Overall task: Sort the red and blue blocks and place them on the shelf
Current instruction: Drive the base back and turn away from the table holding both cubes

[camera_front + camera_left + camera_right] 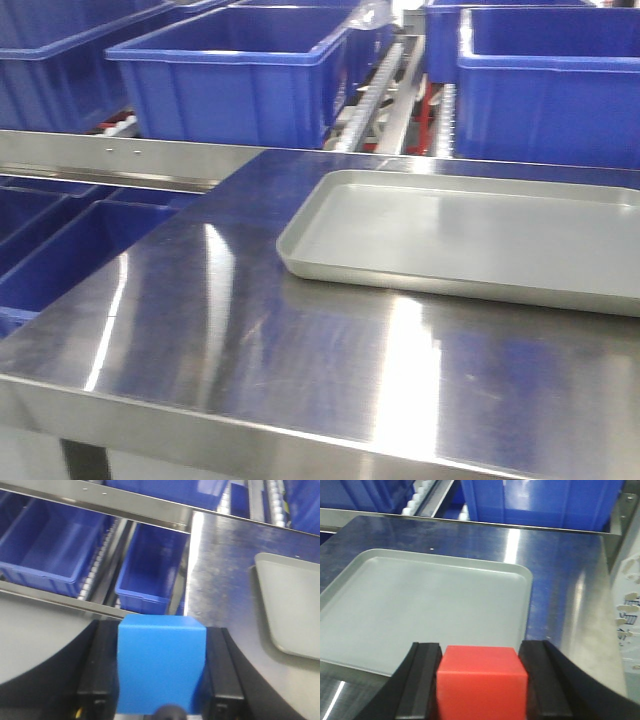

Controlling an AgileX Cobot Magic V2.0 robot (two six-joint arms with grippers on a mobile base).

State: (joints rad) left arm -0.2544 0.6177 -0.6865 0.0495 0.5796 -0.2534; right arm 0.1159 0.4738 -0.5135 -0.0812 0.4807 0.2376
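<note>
The bench (250, 330) is viewed frontally, facing the shelf (120, 155); the tray (470, 240) is shared with both close wrist views.

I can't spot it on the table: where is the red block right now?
In the right wrist view, the red block is clamped in the right gripper, with the grey tray just beyond it.

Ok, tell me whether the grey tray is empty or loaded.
Empty: the tray shows only bare grey floor. The blue block sits between the left fingers, the red block between the right fingers.
</note>
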